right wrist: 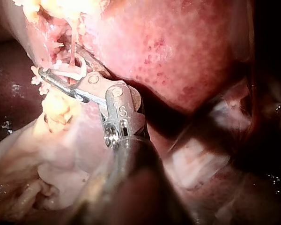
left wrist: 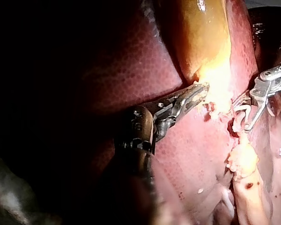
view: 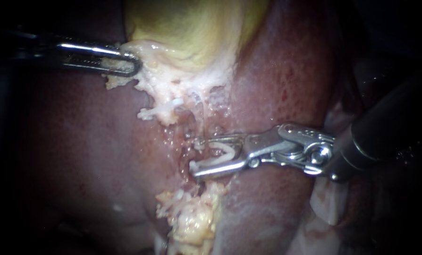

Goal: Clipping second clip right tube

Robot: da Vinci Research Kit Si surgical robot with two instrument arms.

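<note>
The yellow-green gallbladder [view: 187, 28] lies on the dark red liver [view: 79, 156]. My left instrument [view: 126, 63] comes in from the left, and its jaws are shut on the whitish tissue at the gallbladder's lower edge [view: 145, 80]. A thin pale tube [view: 202, 120] runs down from that frayed tissue. My right instrument [view: 195, 157] comes in from the right. Its jaws stand apart astride the tube and hold a white clip [view: 225, 151] between them. In the right wrist view the tube [right wrist: 72, 54] passes between the jaws [right wrist: 58, 60], across the clip [right wrist: 70, 72].
A lump of yellowish fatty tissue [view: 192, 219] sits just below the right jaws. Small white bits [view: 147, 113] lie on the frayed tissue left of the tube. Pale folded tissue [view: 329, 203] shows under the right shaft. Liver flanks the dissected groove on both sides.
</note>
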